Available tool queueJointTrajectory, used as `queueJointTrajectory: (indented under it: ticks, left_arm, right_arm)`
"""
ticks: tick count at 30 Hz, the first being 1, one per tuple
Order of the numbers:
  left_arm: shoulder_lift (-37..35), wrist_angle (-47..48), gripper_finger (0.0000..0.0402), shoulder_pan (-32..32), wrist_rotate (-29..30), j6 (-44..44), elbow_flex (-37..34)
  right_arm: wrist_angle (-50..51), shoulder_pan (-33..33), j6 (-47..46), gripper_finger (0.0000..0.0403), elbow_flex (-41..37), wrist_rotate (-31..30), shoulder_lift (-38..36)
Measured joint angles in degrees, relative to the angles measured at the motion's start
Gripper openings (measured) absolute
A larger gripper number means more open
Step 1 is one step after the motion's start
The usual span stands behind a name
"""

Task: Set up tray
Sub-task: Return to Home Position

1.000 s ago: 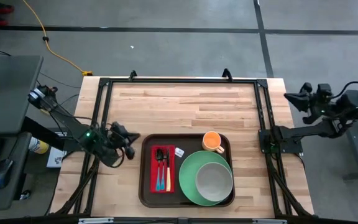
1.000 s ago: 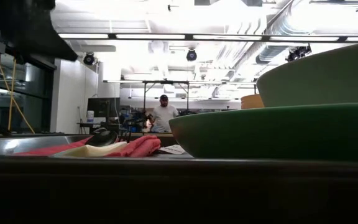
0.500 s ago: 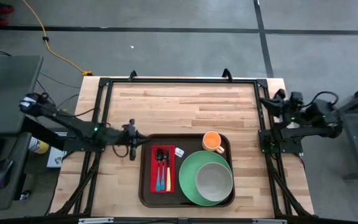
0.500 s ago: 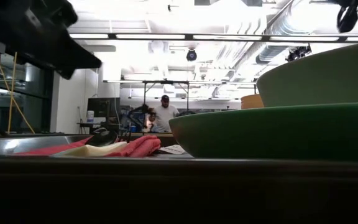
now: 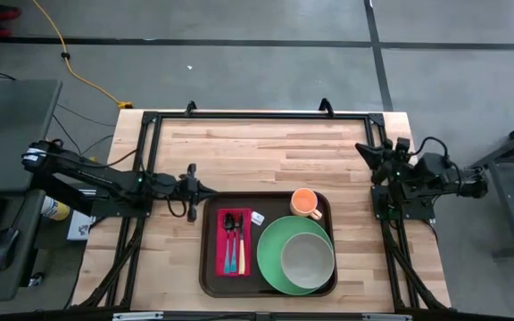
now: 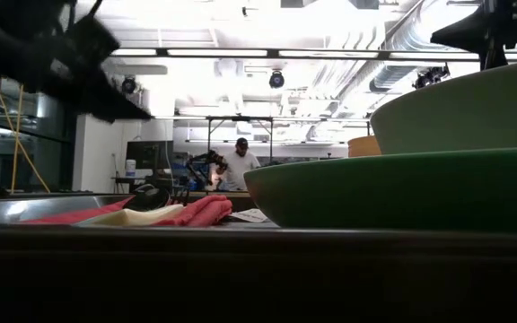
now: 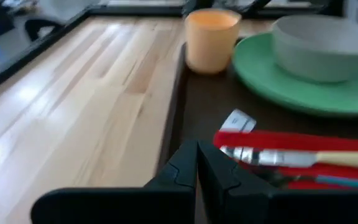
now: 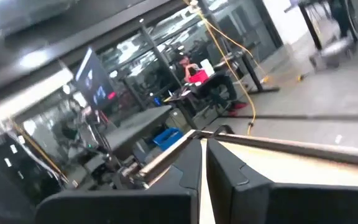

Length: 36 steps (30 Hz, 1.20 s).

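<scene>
The tray (image 5: pixel 275 205) lies on the near half of the desk (image 5: pixel 266 147), a little right of centre. On it are one green plate (image 5: pixel 270 250); one pale bowl (image 5: pixel 308 259) sitting on the plate; one orange cup (image 5: pixel 304 202) at the tray's far edge, just beside the plate; one red napkin (image 5: pixel 246 236) left of the plate, carrying cutlery (image 5: pixel 233 245). From above, one yellow and two blue handles can be made out, and the full count is too small to tell. One small white tag (image 5: pixel 258 217) lies between napkin and cup.

The left claw (image 5: pixel 202 188) hovers over the desk just beside the tray's far left corner; the right claw (image 5: pixel 364 150) is at the desk's right edge, well apart from the tray.

Only the wrist views show the fingers up close. The left claw (image 7: pixel 197 155) is pressed closed on nothing, with napkin, cup, plate and bowl beyond it; the right claw (image 8: pixel 204 152) is likewise closed and empty, facing the room rather than the tray.

The low view alone shows heights: the bowl (image 6: pixel 465 108) rises above the plate (image 6: pixel 393 188); the napkin (image 6: pixel 196 213) lies bunched and low; both claws sit in the upper corners, above everything on the tray; one person (image 6: pixel 238 166) stands in the room beyond.
</scene>
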<state>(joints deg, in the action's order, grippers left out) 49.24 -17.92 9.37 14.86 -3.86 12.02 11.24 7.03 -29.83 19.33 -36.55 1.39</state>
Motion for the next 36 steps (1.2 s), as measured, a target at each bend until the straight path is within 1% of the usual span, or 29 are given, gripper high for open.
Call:
queueJointTrajectory:
  ticks: [3, 7, 9, 11, 14, 16, 19, 21, 23, 25, 30, 32, 35, 36]
  left_arm:
    - [0.0, -4.2, 0.0044, 0.0, 2.4, -2.6, -4.2]
    - [0.0, -5.5, 0.0044, 0.0, 7.3, -9.5, -6.9]
    - [0.0, -5.6, 0.0044, 0.0, 10.5, -9.7, -7.0]
    - [0.0, -5.1, 0.0044, 0.0, 11.8, -8.3, -7.0]
    - [0.0, -3.1, 0.0044, 0.0, 10.4, -5.4, -7.0]
    - [-0.1, -2.4, 0.0044, 0.0, 9.5, -5.9, -7.0]
    - [0.0, -2.0, 0.0044, 0.0, 13.0, -5.0, -6.9]
    - [0.0, -1.4, 0.0044, 0.0, 14.7, -2.4, -6.9]
    - [-0.5, -1.8, 0.0044, 0.0, 15.4, 2.5, -6.9]
    - [-0.5, -2.0, 0.0044, 0.0, 15.6, 5.5, -6.9]
    - [-0.4, -4.2, 0.0044, 0.0, 15.8, 10.5, -6.9]
    - [-0.4, -9.0, 0.0044, 0.0, 16.2, 12.9, -7.6]
    - [-0.4, -18.8, 0.0044, 0.0, 16.2, 16.5, -10.5]
    - [-0.4, -20.8, 0.0044, 0.0, 16.4, 17.4, -11.3]
  right_arm:
    - [0.1, 0.0, 6.6, 0.0, 0.0, 1.0, 0.0]
    - [-0.1, 0.0, 8.3, 0.0, 0.0, 0.0, 0.0]
    - [-0.2, 0.0, 10.9, 0.0, 0.0, 0.8, 0.0]
    - [-1.4, 0.0, 14.6, 0.0, -0.5, 3.5, 0.0]
    - [-8.7, 0.0, 19.7, 0.0, -2.8, 4.9, 0.0]
    - [-14.7, 0.0, 23.1, 0.0, -5.6, 5.6, 0.0]
    - [-22.8, 0.0, 26.1, 0.0, -10.2, 5.9, 0.0]
    - [-27.6, 0.0, 26.2, 0.0, -13.1, 5.3, 0.0]
    - [-32.3, 0.0, 26.3, 0.0, -16.0, 5.4, 0.0]
    - [-37.3, 0.0, 26.4, 0.0, -18.6, 6.7, 0.0]
    - [-36.9, 0.0, 28.1, 0.0, -18.8, 10.1, 0.0]
    - [-36.9, 0.0, 28.6, 0.0, -18.8, 9.6, 0.0]
    - [-36.9, 0.0, 28.8, 0.0, -18.8, 7.9, 0.0]
    - [-36.9, 0.0, 28.8, 0.0, -18.8, 7.6, 0.0]
